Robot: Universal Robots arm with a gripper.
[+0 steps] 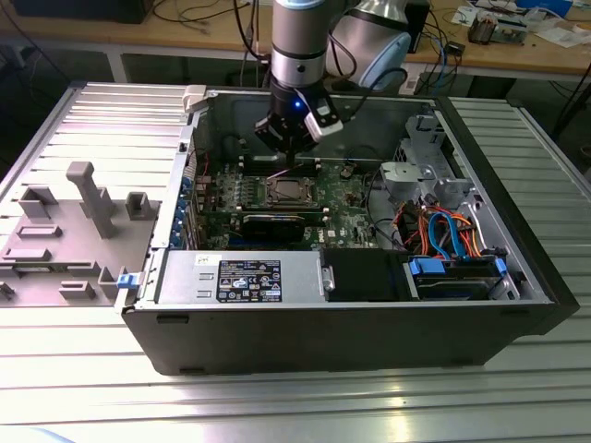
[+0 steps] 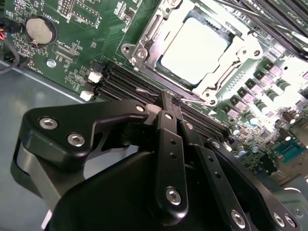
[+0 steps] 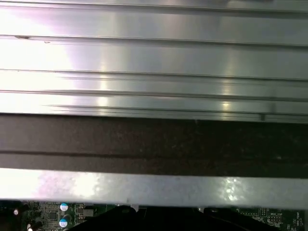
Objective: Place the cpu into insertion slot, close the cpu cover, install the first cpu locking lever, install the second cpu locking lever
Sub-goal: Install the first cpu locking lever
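You're looking at a lab or electronics workshop. An opened computer case (image 1: 342, 277) lies on a ribbed aluminium surface (image 1: 277, 406), with a grey fixture of moulded holders (image 1: 74, 231) beside it at the exterior view's left. Behind runs a wooden workbench (image 1: 517, 51) strewn with cables (image 1: 199, 14) and small electronic parts (papers too). A robot arm (image 1: 298, 46) reaches down into the case.

The cpu (image 2: 195, 48) sits in the insertion slot (image 2: 144, 45), with the cpu cover (image 2: 240, 53) apparently lying closed around it. The gripper (image 2: 172, 103) stands just beside one edge of the slot, above the motherboard (image 2: 72, 53). In the exterior view the motherboard lies inside the computer case (image 1: 369, 341), toward its rear wall.
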